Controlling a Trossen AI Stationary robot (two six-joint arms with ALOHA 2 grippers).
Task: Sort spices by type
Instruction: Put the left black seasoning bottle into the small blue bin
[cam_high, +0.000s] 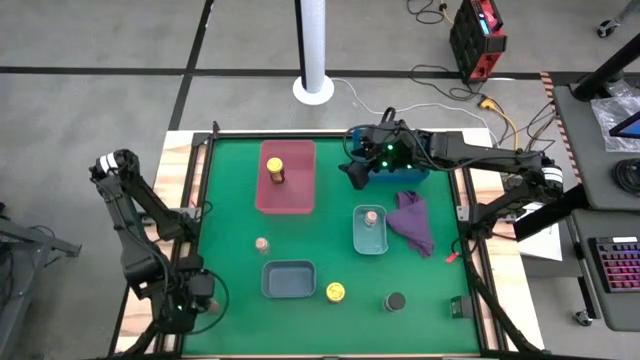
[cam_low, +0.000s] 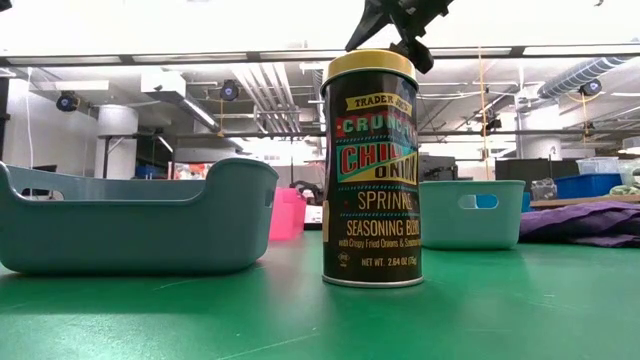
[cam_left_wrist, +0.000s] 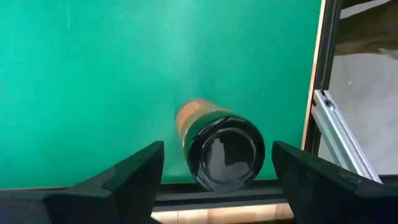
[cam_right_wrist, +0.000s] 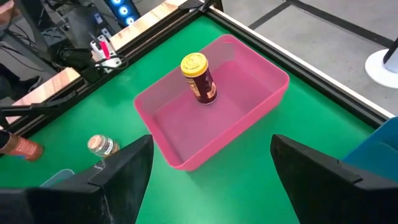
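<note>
The green counter (cam_high: 230, 200) is seen from above with a pink tray (cam_high: 288, 190) just beside the right hand (cam_high: 356, 172), a blue tray (cam_high: 410, 176) directly under that hand's arm, and a grey tray (cam_high: 288, 280) well apart from it, nearer the left hand (cam_high: 196, 296). A light teal tray (cam_high: 370, 238) lies near the right hand on the side away from the counter's far edge, and a purple cloth (cam_high: 414, 222) is spread just beside that tray. One yellow-lidded jar (cam_high: 275, 168) stands upright inside the pink tray, ahead of the right hand's fingers (cam_right_wrist: 124, 174), which are spread wide with nothing between them (the wrist view shows only the counter and tray in the gap). A second yellow-lidded jar (cam_high: 336, 291) stands on the bare counter beside the grey tray, and in the low view it fills the foreground. A round dark-lidded jar (cam_high: 395, 301) stands further along the near edge. Another dark-lidded jar (cam_left_wrist: 221, 146) lies on its side at the counter's near left corner, below the left hand's partly open fingers (cam_left_wrist: 134, 177) and not touched by them. One tiny pinkish-tan jar (cam_high: 371, 216) sits in the teal tray; the other tiny jar (cam_high: 262, 244) stands on the counter between the pink and grey trays.
</note>
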